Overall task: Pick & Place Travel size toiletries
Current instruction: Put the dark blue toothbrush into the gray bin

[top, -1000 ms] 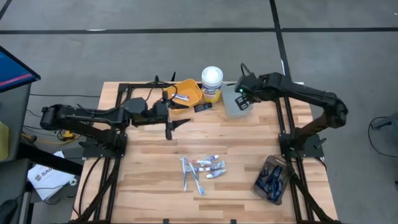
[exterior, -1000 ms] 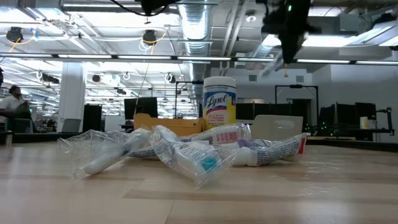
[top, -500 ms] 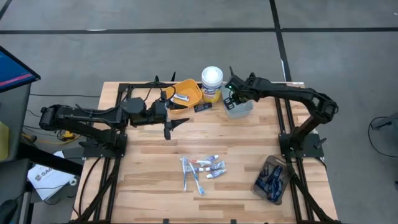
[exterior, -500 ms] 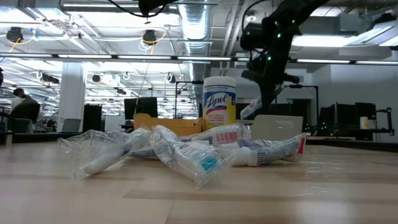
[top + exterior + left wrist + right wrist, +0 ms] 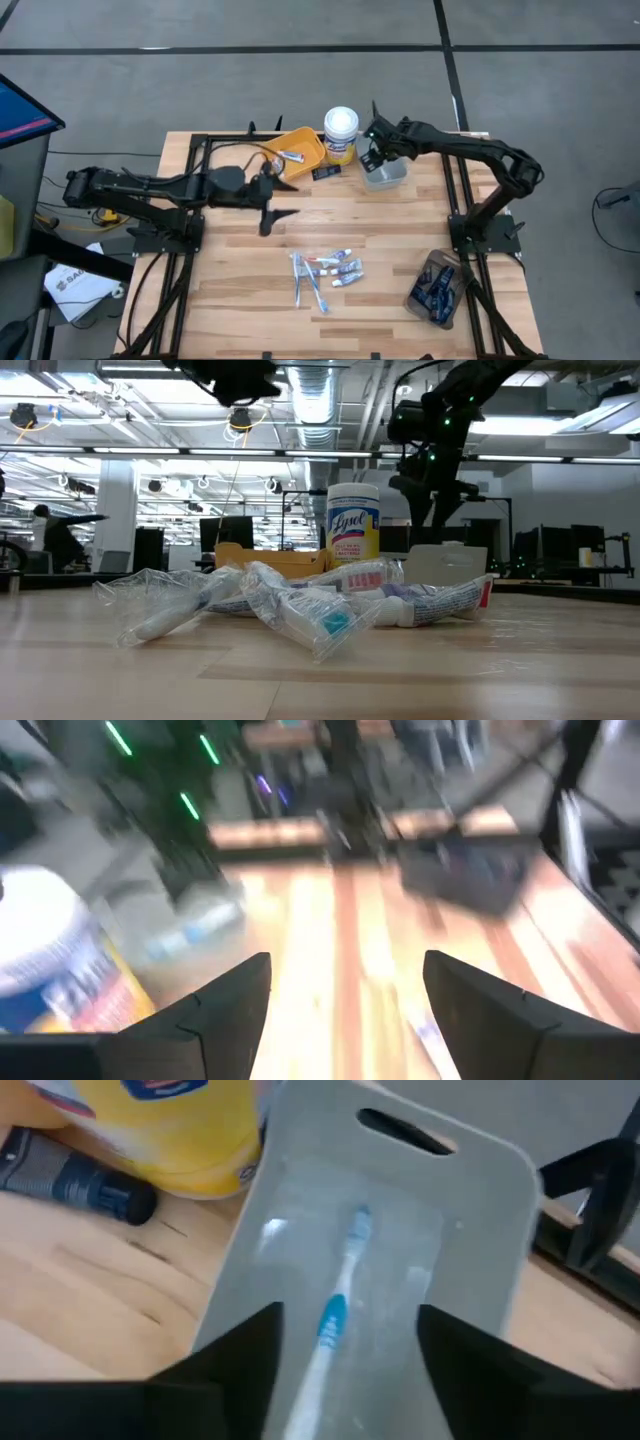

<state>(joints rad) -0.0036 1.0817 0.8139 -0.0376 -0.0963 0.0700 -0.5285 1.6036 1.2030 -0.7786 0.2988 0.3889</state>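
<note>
A heap of travel size toiletries, white-and-blue tubes in clear wrap, lies on the wooden table's near middle. My right gripper hangs open over a grey bin at the far side. In the right wrist view a wrapped blue-and-white toothbrush lies on the floor of the grey bin, in line with the gap of my right gripper but apart from both fingers. My left gripper hovers open and holds nothing, left of centre, between the yellow bin and the heap.
A yellow canister with a white lid stands between the yellow bin and the grey bin. A dark tube lies on the wood before it. The yellow bin holds a small tube. A dark container sits at the near right corner.
My right gripper has come down and toward the table's left, from beyond the grey bin to just over it. A pale item that hung under its fingers half a second ago no longer shows there in the low view. My left gripper has tipped downward a little.
</note>
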